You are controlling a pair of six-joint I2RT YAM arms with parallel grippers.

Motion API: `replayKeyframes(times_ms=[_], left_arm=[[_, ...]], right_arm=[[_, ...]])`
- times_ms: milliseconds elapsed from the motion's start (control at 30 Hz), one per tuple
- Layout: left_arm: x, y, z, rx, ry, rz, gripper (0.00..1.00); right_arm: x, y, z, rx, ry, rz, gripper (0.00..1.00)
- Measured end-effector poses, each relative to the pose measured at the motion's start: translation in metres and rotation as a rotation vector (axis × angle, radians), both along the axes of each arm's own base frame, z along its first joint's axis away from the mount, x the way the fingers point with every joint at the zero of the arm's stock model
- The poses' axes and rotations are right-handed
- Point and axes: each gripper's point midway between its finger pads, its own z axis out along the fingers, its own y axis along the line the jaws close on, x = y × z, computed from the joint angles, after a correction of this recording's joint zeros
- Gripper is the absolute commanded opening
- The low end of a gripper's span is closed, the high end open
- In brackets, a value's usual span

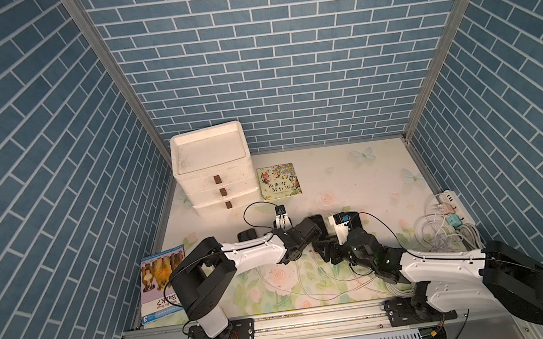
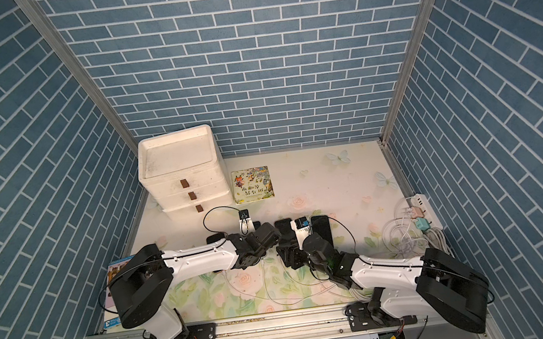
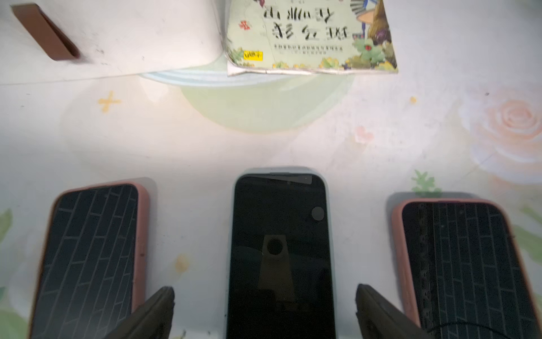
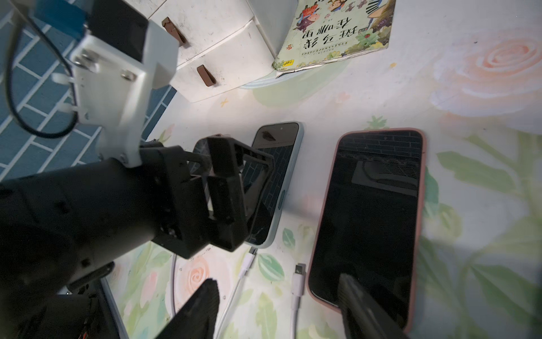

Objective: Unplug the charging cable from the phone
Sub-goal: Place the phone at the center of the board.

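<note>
"Bark?", "3" on dog book, Chinese characters on picture book

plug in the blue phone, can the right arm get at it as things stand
Probably yes. The plug lies bare just ahead of the open right tool, nothing between them. The left tool hangs over the phone itself, close but not covering the plug.

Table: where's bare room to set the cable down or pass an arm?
Bare: the floral tabletop at back right, between the green square picture book and the white power strip. Crowded: the four dark phones mid-table, the coiled white cables by the strip, loose white charging cables in front of them.
</note>
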Motion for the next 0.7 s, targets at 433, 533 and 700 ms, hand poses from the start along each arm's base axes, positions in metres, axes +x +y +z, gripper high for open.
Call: replayKeyframes(times_ms=[433,533,700], left_arm=[[-0.02,0.098,-0.031,0.047,0.126,0.153,1.0],[-0.025,0.102,-0.036,0.024,0.165,0.139,1.0],[-0.025,0.116,-0.04,-0.005,0.213,0.153,1.0]], right_arm=[[0.021,-0.007,-0.001,-0.11,-0.003,-0.113,0.86],[0.028,-0.016,-0.001,-0.13,-0.013,-0.179,0.87],[0.028,-0.039,-0.008,-0.125,-0.017,-0.253,0.87]])
